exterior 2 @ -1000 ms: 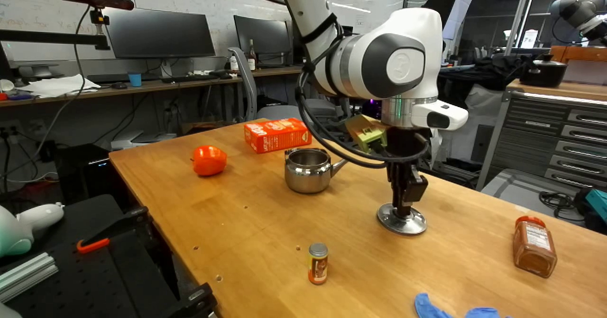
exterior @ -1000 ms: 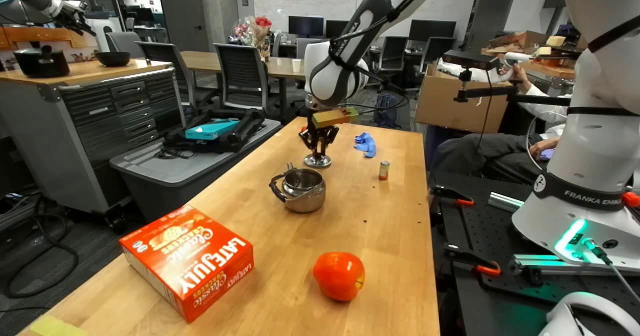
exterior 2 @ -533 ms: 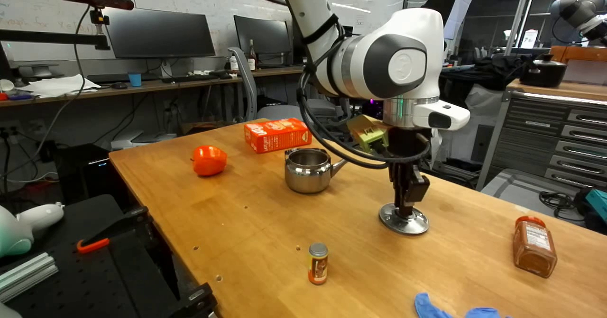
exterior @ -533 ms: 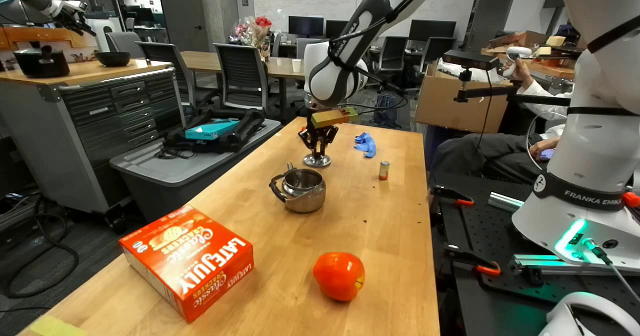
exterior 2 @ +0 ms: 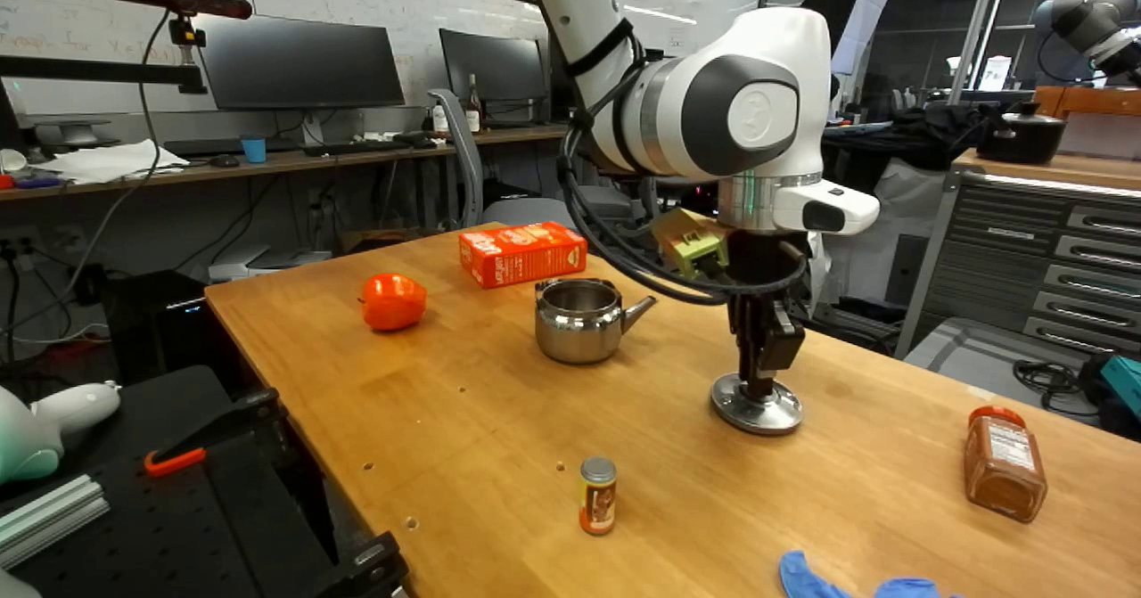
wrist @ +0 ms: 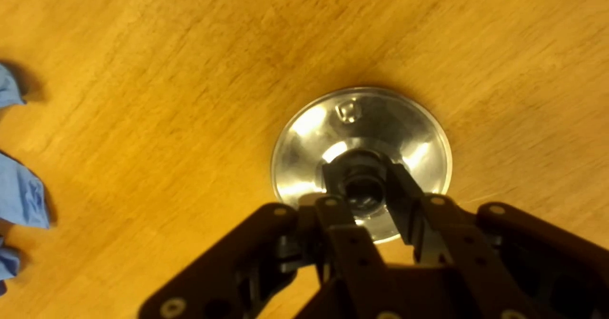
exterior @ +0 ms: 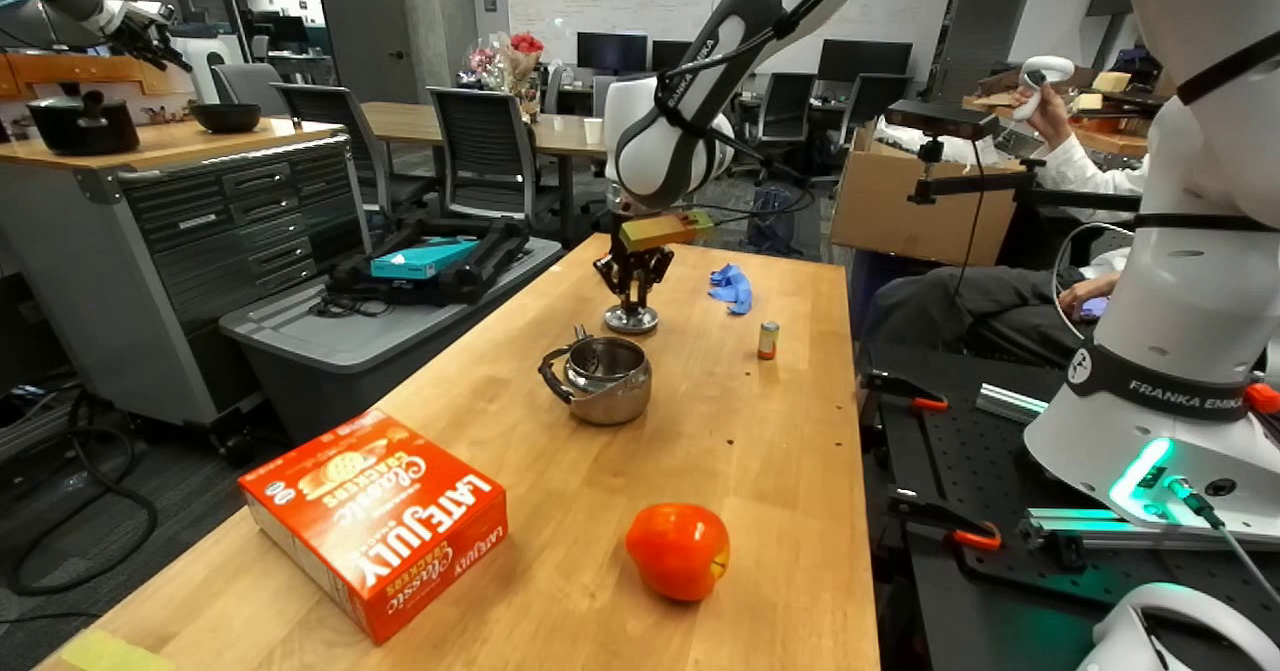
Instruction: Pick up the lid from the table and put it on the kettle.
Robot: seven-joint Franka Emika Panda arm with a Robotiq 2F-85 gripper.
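The lid (exterior: 631, 324) is a small round shiny metal disc, flat over the wooden table. It also shows in an exterior view (exterior 2: 759, 414) and in the wrist view (wrist: 380, 119). My gripper (exterior: 632, 301) points straight down and is shut on the lid's dark knob, as the wrist view (wrist: 364, 181) shows. The lid hangs at or just above the table; the gap is too small to judge. The kettle (exterior: 612, 399) stands upright and open-topped nearby, with a dark handle and a short spout. It also shows in an exterior view (exterior 2: 578, 335); it is out of the wrist view.
A red cracker box (exterior: 375, 521) and a red-orange pepper-like ball (exterior: 678, 551) lie beyond the kettle from the gripper. A small can (exterior 2: 597, 495), a blue glove (exterior: 731, 289) and a brown spice jar (exterior 2: 1005, 464) also stand or lie on the table.
My gripper and the lid have shifted together slightly upward and a little sideways in both exterior views. The kettle and the other objects have not moved.
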